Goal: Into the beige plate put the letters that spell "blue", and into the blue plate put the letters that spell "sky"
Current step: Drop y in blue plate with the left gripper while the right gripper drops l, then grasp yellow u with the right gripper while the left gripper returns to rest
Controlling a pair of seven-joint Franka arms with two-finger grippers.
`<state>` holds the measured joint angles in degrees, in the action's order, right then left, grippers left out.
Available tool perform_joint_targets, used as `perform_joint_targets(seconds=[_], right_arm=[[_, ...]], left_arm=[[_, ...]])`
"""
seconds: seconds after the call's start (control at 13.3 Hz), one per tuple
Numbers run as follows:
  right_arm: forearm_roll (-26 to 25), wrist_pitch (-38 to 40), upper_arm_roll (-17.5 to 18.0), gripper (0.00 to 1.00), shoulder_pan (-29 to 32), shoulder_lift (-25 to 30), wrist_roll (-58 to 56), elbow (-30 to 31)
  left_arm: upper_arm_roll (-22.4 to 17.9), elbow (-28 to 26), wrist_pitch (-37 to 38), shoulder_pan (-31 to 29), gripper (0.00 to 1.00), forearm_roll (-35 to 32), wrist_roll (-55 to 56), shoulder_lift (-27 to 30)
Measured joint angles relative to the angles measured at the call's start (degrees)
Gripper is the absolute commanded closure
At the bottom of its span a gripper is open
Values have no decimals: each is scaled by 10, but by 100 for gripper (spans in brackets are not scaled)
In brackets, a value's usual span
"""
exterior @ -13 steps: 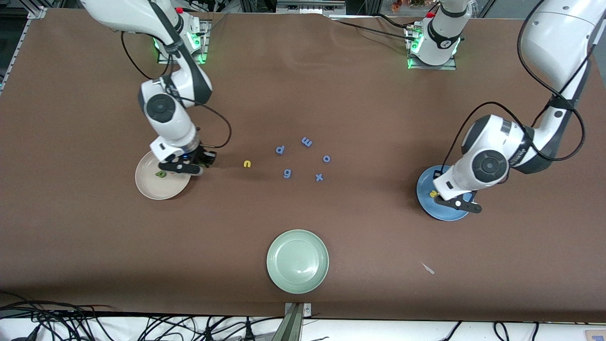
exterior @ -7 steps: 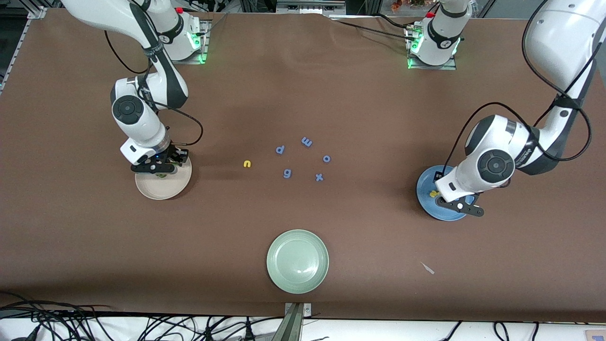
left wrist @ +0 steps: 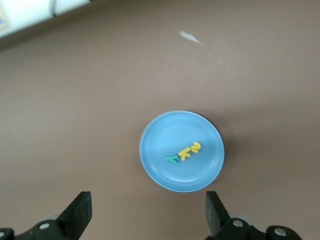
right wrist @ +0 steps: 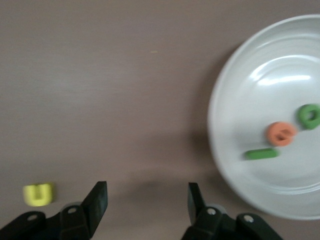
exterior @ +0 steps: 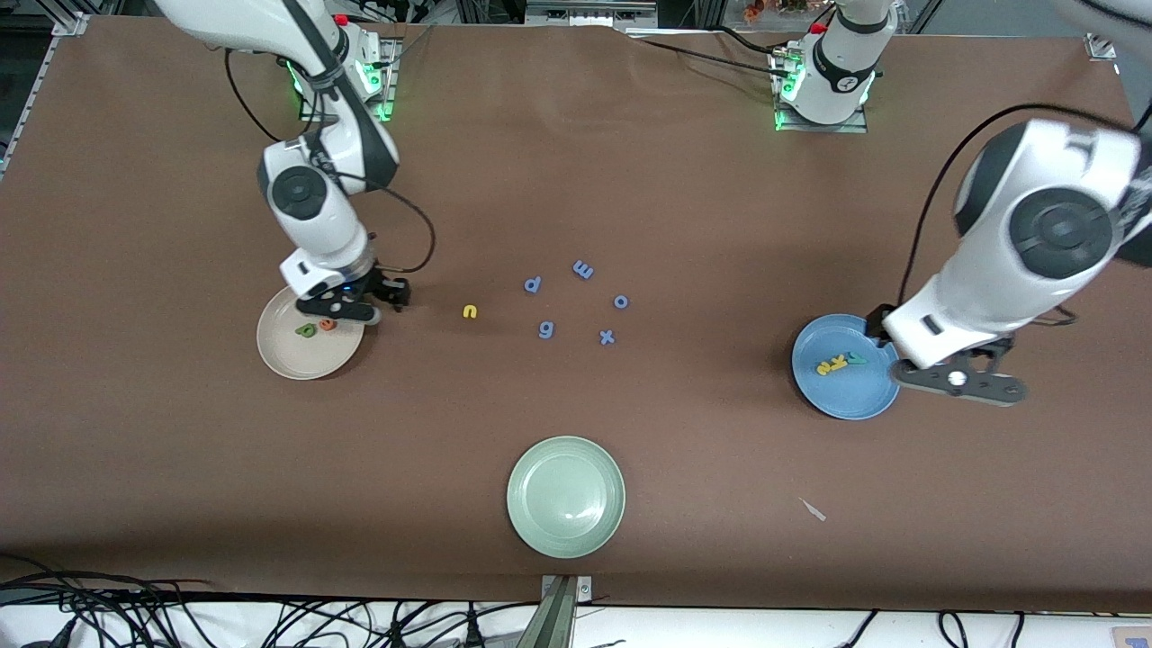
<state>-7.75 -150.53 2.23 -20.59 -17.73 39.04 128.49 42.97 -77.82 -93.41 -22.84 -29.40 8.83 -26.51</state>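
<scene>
The beige plate (exterior: 292, 355) (right wrist: 260, 90) holds the dark green b (exterior: 306, 330) (right wrist: 310, 116), the orange e (exterior: 328, 324) (right wrist: 281, 134) and the light green l (right wrist: 261, 154). My right gripper (exterior: 346, 313) (right wrist: 147, 205) hangs open and empty over the plate's rim, on the side toward the yellow u (exterior: 469, 311) (right wrist: 38, 194), which lies on the bare table. The blue plate (exterior: 846, 396) (left wrist: 165, 130) holds the yellow s (exterior: 823, 367) (left wrist: 196, 146), yellow k (exterior: 837, 364) (left wrist: 186, 153) and teal y (exterior: 857, 358) (left wrist: 171, 158). My left gripper (exterior: 958, 385) (left wrist: 147, 215) is wide open and empty, high over the table beside this plate.
A pale green plate (exterior: 565, 508) sits near the front edge. Several blue-purple letters lie mid-table: p (exterior: 533, 284), m (exterior: 583, 269), o (exterior: 621, 301), g (exterior: 545, 329), x (exterior: 607, 337). A white scrap (exterior: 814, 509) (left wrist: 190, 36) lies nearer the front camera than the blue plate.
The right gripper opened over the beige plate's rim; the orange e now lies in the plate. The left gripper opened, rose and drew off the blue plate, uncovering the teal y.
</scene>
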Motion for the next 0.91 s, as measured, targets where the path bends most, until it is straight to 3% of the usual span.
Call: perform_joint_targets(seconds=[0.3, 0.68, 0.83, 0.91], right_arm=[[0, 3, 64, 27, -10, -62, 116, -75], [-2, 3, 68, 27, -22, -111, 131, -106], [-4, 3, 68, 28, -22, -114, 131, -105], [-5, 3, 68, 28, -22, -116, 130, -105]], left_arm=[[-5, 33, 12, -34, 0, 123, 25, 24], [-13, 32, 17, -45, 0, 150, 54, 28], [-54, 33, 34, -23, 0, 156, 53, 34], [-96, 33, 36, 0, 0, 173, 53, 41]])
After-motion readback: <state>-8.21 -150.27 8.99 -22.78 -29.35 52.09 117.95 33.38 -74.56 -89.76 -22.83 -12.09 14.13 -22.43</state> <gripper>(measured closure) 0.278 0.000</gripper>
